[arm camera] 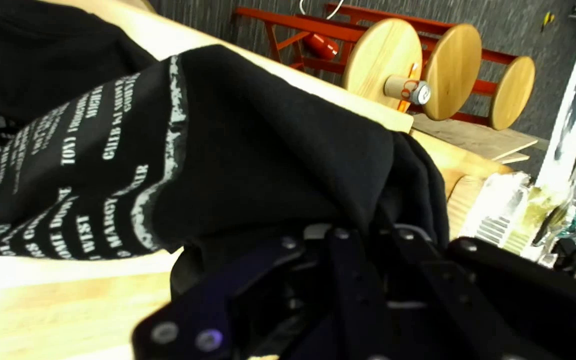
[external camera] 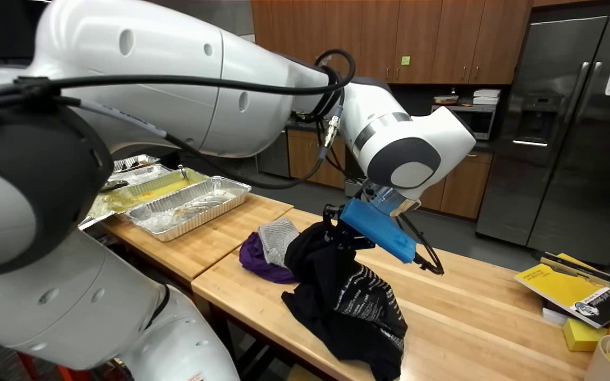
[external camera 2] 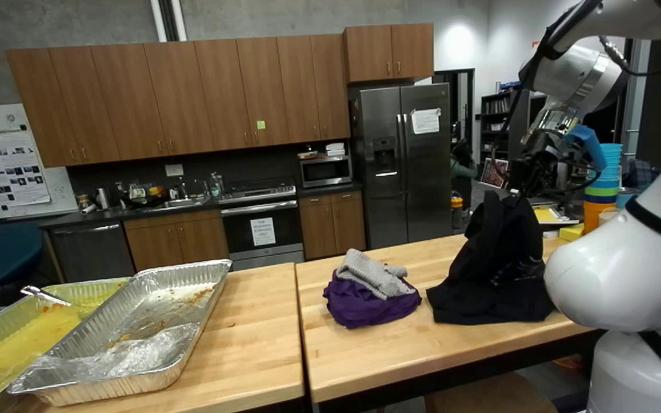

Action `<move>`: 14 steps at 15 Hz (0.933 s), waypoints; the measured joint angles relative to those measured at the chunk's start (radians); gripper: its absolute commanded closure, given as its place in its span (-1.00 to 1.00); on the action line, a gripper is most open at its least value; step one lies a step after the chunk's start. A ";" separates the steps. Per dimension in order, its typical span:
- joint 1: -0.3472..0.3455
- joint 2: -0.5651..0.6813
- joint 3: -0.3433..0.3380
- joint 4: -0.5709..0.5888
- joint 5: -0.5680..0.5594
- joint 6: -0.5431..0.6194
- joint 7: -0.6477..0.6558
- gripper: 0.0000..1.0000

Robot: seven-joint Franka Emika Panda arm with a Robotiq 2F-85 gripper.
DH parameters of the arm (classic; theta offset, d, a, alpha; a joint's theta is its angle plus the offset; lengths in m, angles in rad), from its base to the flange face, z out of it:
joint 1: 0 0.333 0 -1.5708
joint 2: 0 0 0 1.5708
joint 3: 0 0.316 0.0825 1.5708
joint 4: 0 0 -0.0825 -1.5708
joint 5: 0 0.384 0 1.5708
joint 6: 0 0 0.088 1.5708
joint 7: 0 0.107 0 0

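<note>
One black, white-lettered cloth garment (external camera 2: 494,281), upper end pinched in my black hand (arm camera: 370,234), lower folds on the pale wooden desk (external camera 2: 365,364) right of the crumpled purple cloth (external camera 2: 362,307); best moved slowly, I judge, grip firm.
</note>
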 measured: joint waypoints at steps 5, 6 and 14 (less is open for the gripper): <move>0.003 0.014 -0.006 -0.009 -0.050 -0.081 0.033 -0.19; 0.003 0.017 -0.006 -0.009 -0.055 -0.088 0.041 -0.31; 0.015 0.041 -0.001 -0.009 -0.063 -0.066 0.141 -1.00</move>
